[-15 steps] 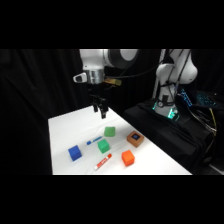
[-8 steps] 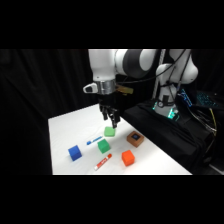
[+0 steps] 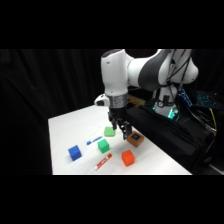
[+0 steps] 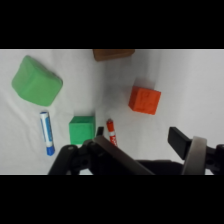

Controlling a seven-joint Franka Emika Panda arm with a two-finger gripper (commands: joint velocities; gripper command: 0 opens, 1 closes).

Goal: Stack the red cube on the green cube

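A: Item one, the gripper (image 3: pixel 119 131). State?

B: Hangs above the table's (image 3: pixel 65 130) middle, over the gap between the light-green cube (image 3: pixel 109 132) and the brown block with a dark blue top (image 3: pixel 134 138). In the wrist view one black finger (image 4: pixel 178 140) stands well off from the linkage on the other side, with bare table between: jaws apart, nothing held.

A: Item two, the red cube (image 3: pixel 127 157).

B: Sits flat on the table near the front edge, clear on all sides. In the wrist view it lies ahead of the fingers at a slight skew (image 4: pixel 145 100).

A: Item three, the green cube (image 3: pixel 103 145).

B: Deep green, just beside the red-and-white marker (image 3: pixel 103 161) and the blue marker (image 3: pixel 93 141); near the red cube but apart from it. A blue cube (image 3: pixel 75 152) lies farther off, out of the way.

A: Step in hand?

B: By my reading, the approach to the red cube; no grasp yet.

A: Notes for doing it well?

B: Carry the gripper toward the front edge until the red cube centres between the fingers. Turn the wrist so the pads meet two opposite faces squarely. Descend with jaws wide and close at mid-height. Lift straight up before crossing, so the cube clears the marker tip beside the green cube.
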